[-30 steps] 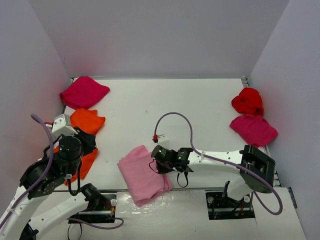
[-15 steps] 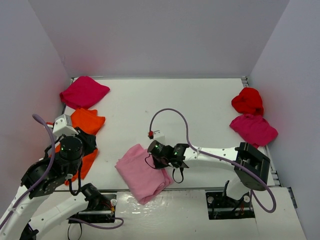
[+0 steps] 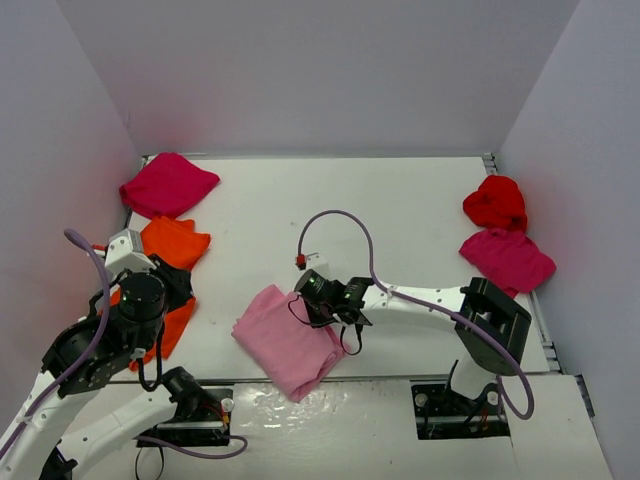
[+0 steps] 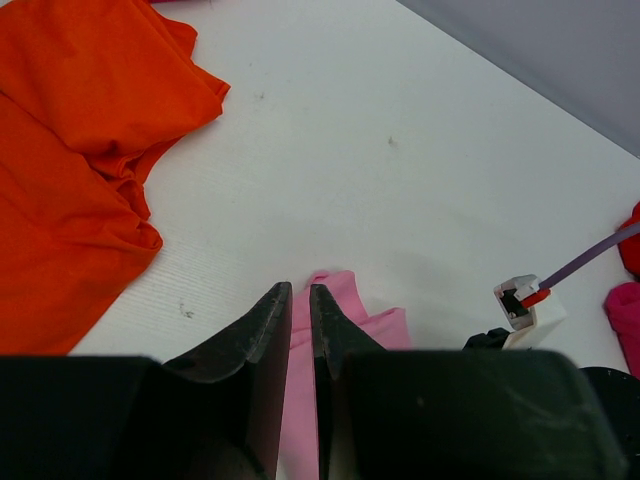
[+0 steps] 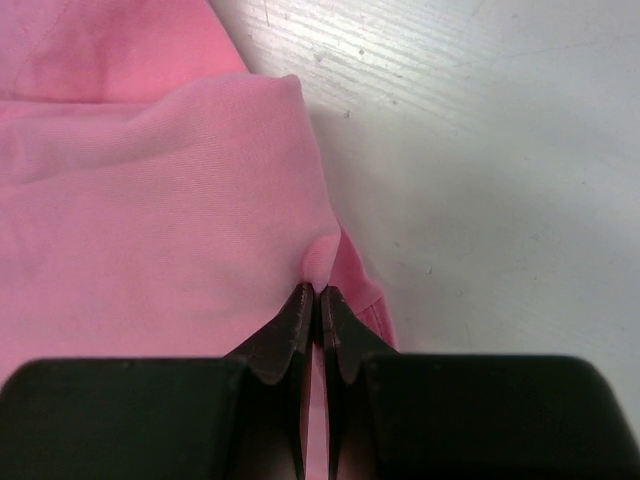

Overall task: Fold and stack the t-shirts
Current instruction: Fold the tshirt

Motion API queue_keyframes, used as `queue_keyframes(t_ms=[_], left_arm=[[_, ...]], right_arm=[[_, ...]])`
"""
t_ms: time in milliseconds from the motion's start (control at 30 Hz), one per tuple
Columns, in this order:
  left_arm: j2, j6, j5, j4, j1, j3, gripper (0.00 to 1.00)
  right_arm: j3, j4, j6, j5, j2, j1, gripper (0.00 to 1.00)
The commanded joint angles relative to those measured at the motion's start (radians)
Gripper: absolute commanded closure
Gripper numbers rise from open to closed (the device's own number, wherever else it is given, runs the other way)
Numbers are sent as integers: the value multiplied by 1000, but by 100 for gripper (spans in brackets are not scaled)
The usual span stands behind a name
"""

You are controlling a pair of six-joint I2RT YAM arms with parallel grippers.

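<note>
A light pink t-shirt (image 3: 283,345) lies folded near the table's front middle. My right gripper (image 3: 306,312) is shut on a small pinch of its upper layer (image 5: 318,262) at the right edge, low over the cloth. Two orange t-shirts (image 3: 176,240) (image 3: 176,325) lie at the left. My left gripper (image 3: 180,283) hovers above them; its jaws stand almost together with nothing between them (image 4: 300,291). A magenta t-shirt (image 3: 168,183) sits at the back left. At the right are a bright red t-shirt (image 3: 495,200) and another magenta one (image 3: 507,258).
The right arm's purple cable (image 3: 345,222) arcs over the middle of the white table (image 3: 340,200). Grey walls close in the back and both sides. The arm bases (image 3: 455,405) stand at the near edge.
My right gripper has moved a little farther back, still pinching the pink t-shirt, and the cloth has shifted slightly with it. The left arm has stayed still.
</note>
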Motion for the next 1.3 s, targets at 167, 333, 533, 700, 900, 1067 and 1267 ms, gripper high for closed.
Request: queue_keyframes(t_ms=[167,333,533,700,900,1067,1267], left_arm=[[18,-6,-35,26,-4,19,89],[21,-7,-30,32,-2,11,89],[29,-9,-9,41,-2,-2,89],[34,-9,14,61,-2,-22,89],[46,15,34,111,-2,-54,89],[72,45,89,142,-2,-69,89],[283,9,360,176,-3,-89,100]], right_arm=[[122,26,-57,6,28,-17,100],[130,62,-78,5,90,-32,97],[86,135,-67,24,149,-94,61],[93,159,-66,57,139,-115,43],[137,129,-80,99,1,-116,36],[158,49,-78,118,-136,-115,56],[60,-31,48,-25,-237,-88,100]])
